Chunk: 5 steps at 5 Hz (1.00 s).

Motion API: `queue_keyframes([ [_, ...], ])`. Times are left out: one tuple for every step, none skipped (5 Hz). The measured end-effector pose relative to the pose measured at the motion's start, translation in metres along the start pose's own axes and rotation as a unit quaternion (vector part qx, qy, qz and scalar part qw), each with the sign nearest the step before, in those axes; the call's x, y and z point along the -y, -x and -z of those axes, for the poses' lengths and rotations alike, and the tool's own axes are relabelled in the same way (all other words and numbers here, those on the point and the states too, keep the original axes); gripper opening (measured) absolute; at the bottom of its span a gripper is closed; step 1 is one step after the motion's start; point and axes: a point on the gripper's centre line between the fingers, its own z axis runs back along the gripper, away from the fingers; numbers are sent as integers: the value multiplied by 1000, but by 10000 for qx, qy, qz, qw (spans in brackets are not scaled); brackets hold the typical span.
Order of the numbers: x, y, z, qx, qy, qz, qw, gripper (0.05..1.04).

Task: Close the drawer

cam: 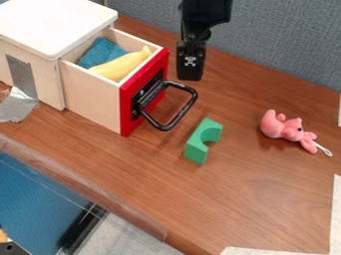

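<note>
Has gripper (pixel 190 63) near open drawer (pixel 127 112); can't tell whether wide or narrow; sees cloth (pixel 102 52) and yellow toy (pixel 123 65) inside, block (pixel 197 147) nearby

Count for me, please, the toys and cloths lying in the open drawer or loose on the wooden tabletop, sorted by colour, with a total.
Blue: 1, the cloth in the drawer
Yellow: 1, the banana-shaped toy in the drawer
Green: 1, the arched block
Pink: 1, the plush toy
Total: 4
</note>
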Motion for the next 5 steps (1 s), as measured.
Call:
queue_keyframes([
  [3, 2, 11, -85, 155, 3, 9998, 999],
  [3, -1, 20, -127, 122, 199, 9996, 999],
  [8, -5, 34, -160, 155, 360, 9991, 999],
  [12, -8, 44, -188, 137, 530, 9983, 999],
  [16, -7, 60, -250, 186, 679, 9972, 999],
])
